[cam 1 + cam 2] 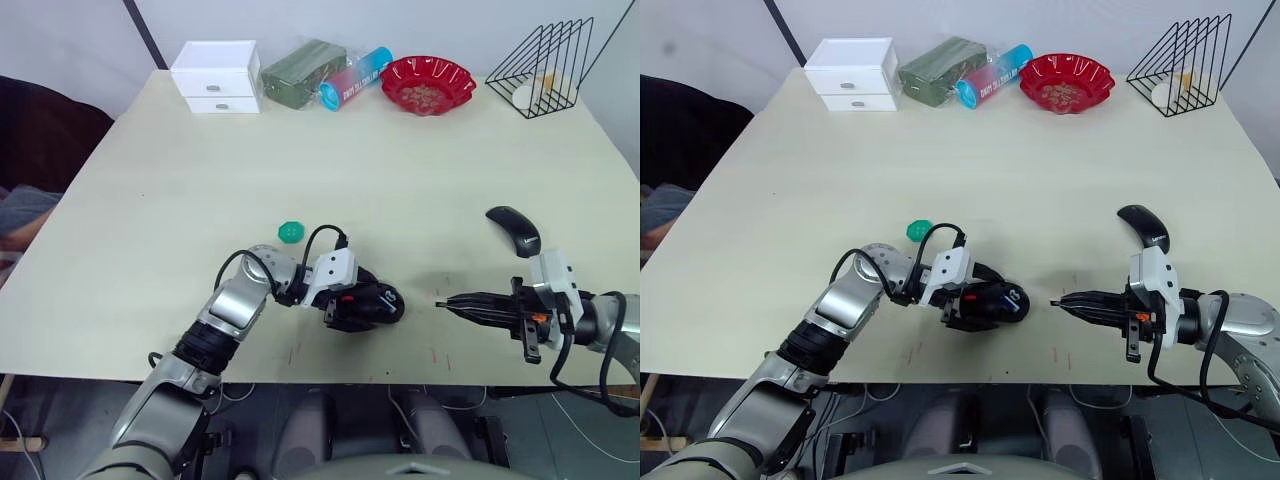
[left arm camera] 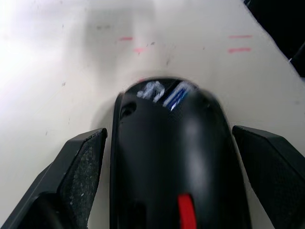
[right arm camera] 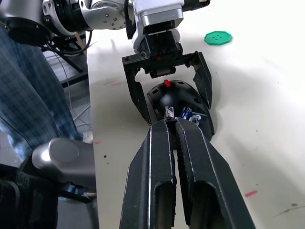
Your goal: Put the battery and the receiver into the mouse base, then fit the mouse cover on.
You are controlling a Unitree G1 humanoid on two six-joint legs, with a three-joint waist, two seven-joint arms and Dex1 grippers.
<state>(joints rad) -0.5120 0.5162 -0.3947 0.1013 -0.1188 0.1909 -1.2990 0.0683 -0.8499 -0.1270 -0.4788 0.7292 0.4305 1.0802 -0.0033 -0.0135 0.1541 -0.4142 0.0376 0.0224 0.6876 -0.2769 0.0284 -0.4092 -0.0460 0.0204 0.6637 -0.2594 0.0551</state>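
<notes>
Silver arms, blk fingers (image 3: 174,186), blk cables

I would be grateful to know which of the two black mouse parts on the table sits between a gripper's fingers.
The mouse base, with red at its wheel, sits between the left gripper's open fingers. The plain glossy mouse cover lies alone beyond the right gripper.

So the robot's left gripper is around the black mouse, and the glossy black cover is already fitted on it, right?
Not quite. The left gripper is around the mouse base, but the mouse cover lies apart on the table beyond the right gripper, as the left eye view shows.
</notes>
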